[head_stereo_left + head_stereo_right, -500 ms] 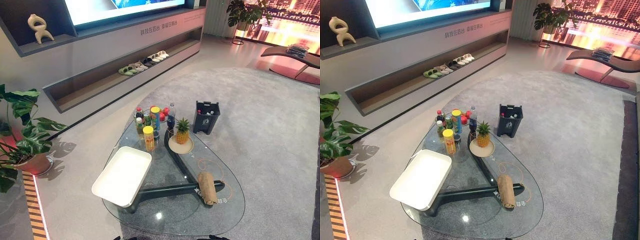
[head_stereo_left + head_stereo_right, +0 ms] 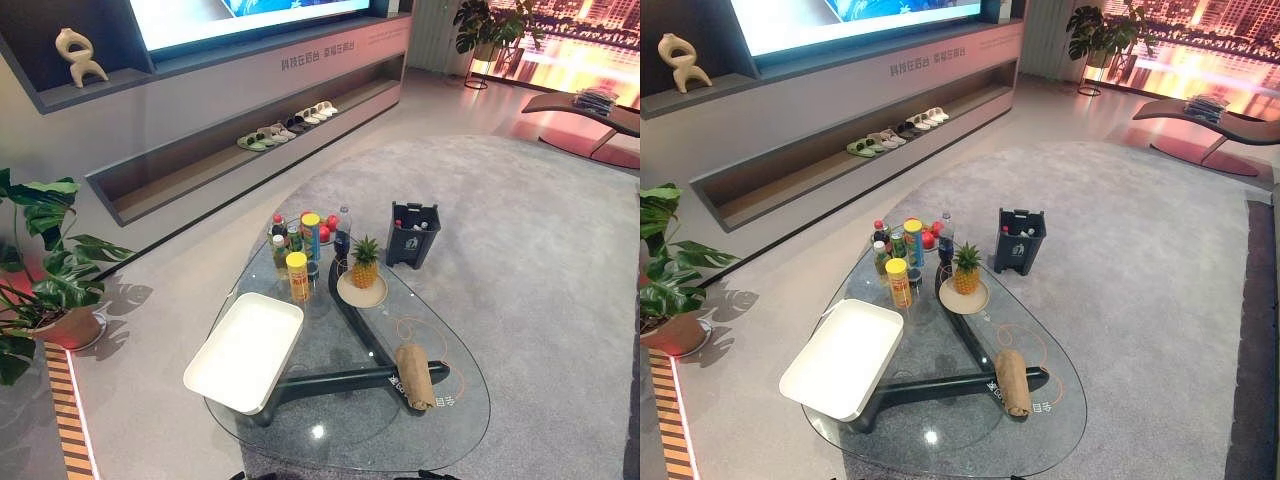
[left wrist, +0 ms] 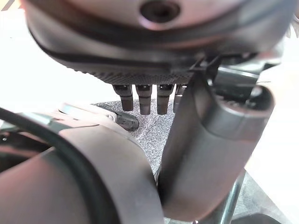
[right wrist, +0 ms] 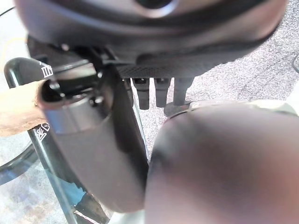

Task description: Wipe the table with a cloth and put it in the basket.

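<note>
– Left hand first; how does it stand?
– Slack; its fingers hang straight in a row and the thumb stands apart from them; grey carpet shows past their tips.
– And the right hand?
– Much the same; fingers straight and loose, thumb clear of them; beside the thumb shows one end of the cloth, lying on glass; hand and cloth are apart.
– Where does the cloth sit in the left eye view?
– Lower right of the frame; a brown roll lying on the glass table, near its right edge, over one end of the dark base seen through the glass.
– The basket?
– Lower left of centre; white, shallow, rectangular, resting at the table's left edge; well apart from the cloth.
– Anything else on the glass?
– At the centre of the frame, a pineapple on a round plate; just left of it, a cluster of bottles and cans.
– Off the table?
– A dark bin on the carpet, right of centre, just above the table's far edge; a leafy plant at the left edge.
</note>
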Robot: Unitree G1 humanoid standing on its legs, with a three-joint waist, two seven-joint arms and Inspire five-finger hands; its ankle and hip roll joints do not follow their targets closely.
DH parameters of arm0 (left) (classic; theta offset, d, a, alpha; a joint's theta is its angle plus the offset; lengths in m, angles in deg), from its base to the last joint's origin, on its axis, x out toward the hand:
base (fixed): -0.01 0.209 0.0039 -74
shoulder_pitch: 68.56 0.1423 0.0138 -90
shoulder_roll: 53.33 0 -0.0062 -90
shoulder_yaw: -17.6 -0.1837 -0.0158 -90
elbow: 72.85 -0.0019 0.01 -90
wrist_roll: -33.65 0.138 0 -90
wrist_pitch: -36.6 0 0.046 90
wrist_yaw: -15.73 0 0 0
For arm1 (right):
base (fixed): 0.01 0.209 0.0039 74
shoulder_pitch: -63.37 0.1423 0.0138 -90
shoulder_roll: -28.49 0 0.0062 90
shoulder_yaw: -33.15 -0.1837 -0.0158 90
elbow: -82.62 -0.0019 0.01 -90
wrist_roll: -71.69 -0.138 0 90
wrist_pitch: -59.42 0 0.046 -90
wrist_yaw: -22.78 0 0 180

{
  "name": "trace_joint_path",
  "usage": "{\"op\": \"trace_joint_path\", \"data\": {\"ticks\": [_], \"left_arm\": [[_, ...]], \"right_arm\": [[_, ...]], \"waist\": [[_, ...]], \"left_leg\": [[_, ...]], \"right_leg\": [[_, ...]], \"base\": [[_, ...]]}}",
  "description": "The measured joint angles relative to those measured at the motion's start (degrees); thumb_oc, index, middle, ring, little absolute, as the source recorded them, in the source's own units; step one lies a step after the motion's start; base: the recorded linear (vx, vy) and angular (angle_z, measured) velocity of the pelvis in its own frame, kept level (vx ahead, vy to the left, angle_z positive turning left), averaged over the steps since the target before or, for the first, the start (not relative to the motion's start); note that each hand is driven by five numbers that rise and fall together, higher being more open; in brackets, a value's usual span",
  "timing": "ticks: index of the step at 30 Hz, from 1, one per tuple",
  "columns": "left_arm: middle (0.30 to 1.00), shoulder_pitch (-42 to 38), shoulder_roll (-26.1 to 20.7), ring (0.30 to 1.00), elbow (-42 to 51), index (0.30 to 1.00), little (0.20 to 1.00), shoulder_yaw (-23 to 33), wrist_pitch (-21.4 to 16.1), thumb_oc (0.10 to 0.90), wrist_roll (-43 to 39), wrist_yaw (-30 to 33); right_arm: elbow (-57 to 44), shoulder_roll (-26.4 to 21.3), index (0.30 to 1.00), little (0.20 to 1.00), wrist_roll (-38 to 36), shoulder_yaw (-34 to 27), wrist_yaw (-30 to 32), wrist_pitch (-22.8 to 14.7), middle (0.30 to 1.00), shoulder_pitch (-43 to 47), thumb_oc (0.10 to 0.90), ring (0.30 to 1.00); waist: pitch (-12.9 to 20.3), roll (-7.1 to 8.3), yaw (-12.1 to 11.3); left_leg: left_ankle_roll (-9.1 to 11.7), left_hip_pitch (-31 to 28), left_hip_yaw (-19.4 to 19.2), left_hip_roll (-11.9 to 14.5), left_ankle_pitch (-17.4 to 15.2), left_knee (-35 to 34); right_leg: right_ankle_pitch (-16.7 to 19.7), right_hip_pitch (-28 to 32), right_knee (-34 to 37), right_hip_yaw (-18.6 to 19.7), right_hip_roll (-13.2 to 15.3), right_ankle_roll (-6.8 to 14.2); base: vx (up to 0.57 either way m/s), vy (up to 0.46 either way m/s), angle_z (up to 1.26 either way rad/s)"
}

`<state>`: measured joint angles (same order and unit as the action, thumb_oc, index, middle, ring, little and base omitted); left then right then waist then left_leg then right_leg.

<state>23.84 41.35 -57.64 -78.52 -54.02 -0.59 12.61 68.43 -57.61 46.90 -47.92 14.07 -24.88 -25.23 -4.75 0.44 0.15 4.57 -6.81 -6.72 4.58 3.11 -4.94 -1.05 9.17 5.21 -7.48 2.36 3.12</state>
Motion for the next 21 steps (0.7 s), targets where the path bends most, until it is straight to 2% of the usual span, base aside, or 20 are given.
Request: {"op": "trace_joint_path", "data": {"ticks": [9, 18, 21], "left_arm": [[0.900, 0.03, -0.01, 0.900, 0.01, 0.900, 0.900, -0.04, -0.08, 0.800, 0.08, 0.00], [0.900, 0.06, -0.09, 0.900, 0.01, 0.900, 0.900, -0.05, -0.06, 0.800, 0.28, 0.02], [0.900, -0.03, -0.15, 0.900, 0.05, 0.900, 0.900, -0.06, -0.05, 0.800, 0.28, 0.01]], "right_arm": [[0.00, 0.03, 0.900, 0.900, 0.04, 0.02, 0.03, -0.18, 0.900, 0.00, 0.800, 0.900], [0.07, 0.09, 0.900, 0.900, 0.19, 0.07, 0.35, -2.74, 0.900, -0.20, 0.800, 0.900], [-0.21, 0.07, 0.900, 0.900, 0.14, 0.07, 0.65, -3.74, 0.900, 0.08, 0.800, 0.900]], "waist": [[-0.02, 0.07, 0.00], [-0.26, 0.32, -0.03], [-1.29, 0.39, -0.07]], "left_leg": [[0.00, -0.05, -0.07, 0.00, 0.00, 0.00], [0.00, 0.03, -0.64, 0.05, -0.01, 0.02], [0.00, 0.14, -0.66, 0.08, -0.02, 0.03]], "right_leg": [[0.01, 0.00, 0.00, 0.04, 0.00, 0.00], [0.03, -0.21, -0.01, 0.27, -0.02, 0.03], [0.06, -0.45, -0.01, 0.52, -0.03, 0.13]], "base": [[0.00, 0.000, 0.00], [0.01, -0.004, -0.01], [0.00, -0.010, -0.03]]}}
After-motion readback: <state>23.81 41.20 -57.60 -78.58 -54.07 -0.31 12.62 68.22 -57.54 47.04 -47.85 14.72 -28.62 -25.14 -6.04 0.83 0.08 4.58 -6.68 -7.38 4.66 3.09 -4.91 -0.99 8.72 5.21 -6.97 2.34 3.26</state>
